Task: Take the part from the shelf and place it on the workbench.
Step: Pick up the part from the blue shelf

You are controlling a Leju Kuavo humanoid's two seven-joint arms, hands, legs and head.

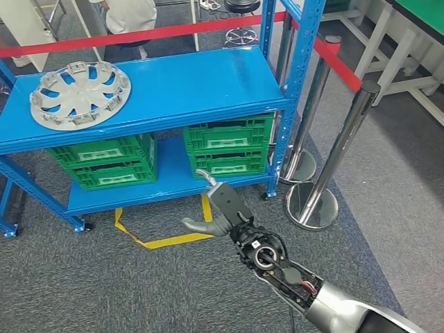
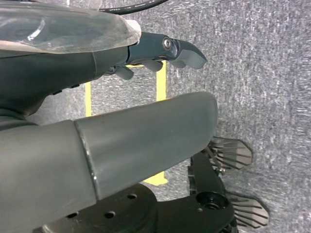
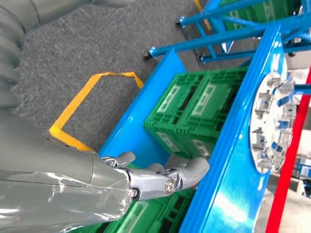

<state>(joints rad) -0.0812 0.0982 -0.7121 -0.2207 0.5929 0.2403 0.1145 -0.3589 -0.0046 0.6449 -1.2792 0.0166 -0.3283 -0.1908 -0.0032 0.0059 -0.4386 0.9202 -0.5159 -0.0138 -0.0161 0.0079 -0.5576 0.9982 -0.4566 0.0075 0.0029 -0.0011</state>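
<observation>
The part is a silver wheel cover [image 1: 80, 94] lying flat at the left end of the blue shelf's top board [image 1: 199, 83]; the right wrist view shows the wheel cover [image 3: 273, 124] from the side. My right hand [image 1: 223, 208] reaches forward over the carpet, low in front of the shelf's bottom level, well to the right of and below the cover. Its fingers [image 3: 183, 174] are stretched out and hold nothing. My left hand [image 2: 121, 145] hangs over the floor with thumb and fingers apart, holding nothing.
Green crates [image 1: 227, 146] [image 1: 107, 161] stand in two stacks on the bottom level. Two chrome stanchions [image 1: 335, 159] [image 1: 298, 139] with a red belt [image 1: 157, 33] stand right of and behind the shelf. Yellow tape [image 1: 162, 241] marks the carpet. A person [image 1: 128, 17] sits behind the shelf.
</observation>
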